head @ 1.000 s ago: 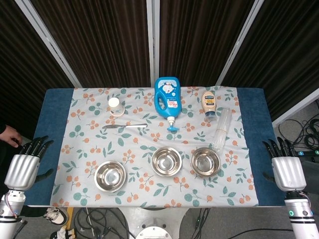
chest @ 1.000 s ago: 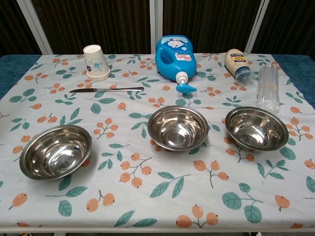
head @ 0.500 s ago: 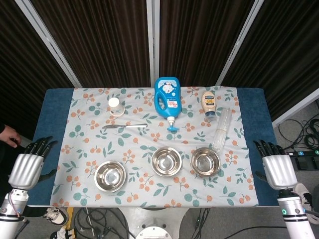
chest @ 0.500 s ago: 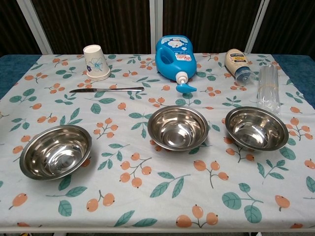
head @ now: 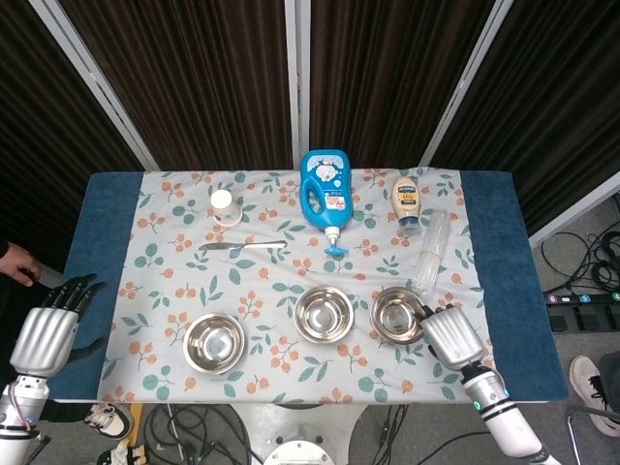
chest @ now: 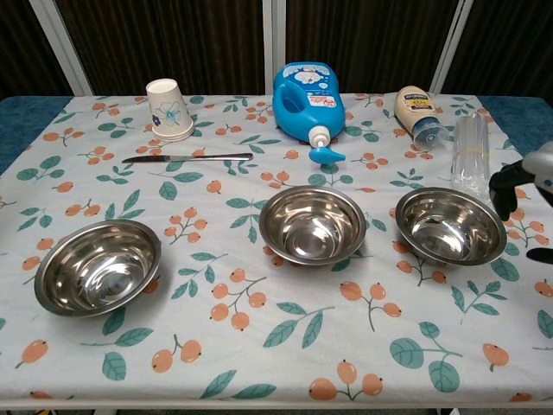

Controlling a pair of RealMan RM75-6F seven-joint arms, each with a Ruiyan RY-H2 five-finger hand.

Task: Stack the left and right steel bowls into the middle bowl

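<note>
Bowls sit in a row across the lower half of the head view, all three upright on the patterned cloth (head: 155, 378) with cloth showing between them. The left bowl (head: 214, 343) lies lower left and closest to the front edge; the middle bowl (head: 324, 314) is at lower centre; the right bowl (head: 399, 314) is just to its right, a narrow strip of cloth between the two rims. The gap between left and middle bowl is wider.

The right hand (head: 449, 335) is at the lower right of the head view, over the cloth, just beside the right bowl's outer rim. In the chest view it enters at the right edge (chest: 523, 186), dark fingers (chest: 502, 188) pointing down near that bowl's rim, nothing in them; whether they touch the rim I cannot tell. It looks open, holding nothing.

The left hand (head: 46, 332) hangs at the lower left of the head view, off the cloth beside the blue table edge (head: 102, 232), fingers apart, empty, well apart from the left bowl.

Behind the bowls, in the upper half, stand a blue bottle (head: 325, 194), a paper cup (head: 225, 206), a knife (head: 242, 246), a sauce bottle (head: 407, 201) and a clear tube (head: 432, 252), whose lower end comes close to the right bowl.
</note>
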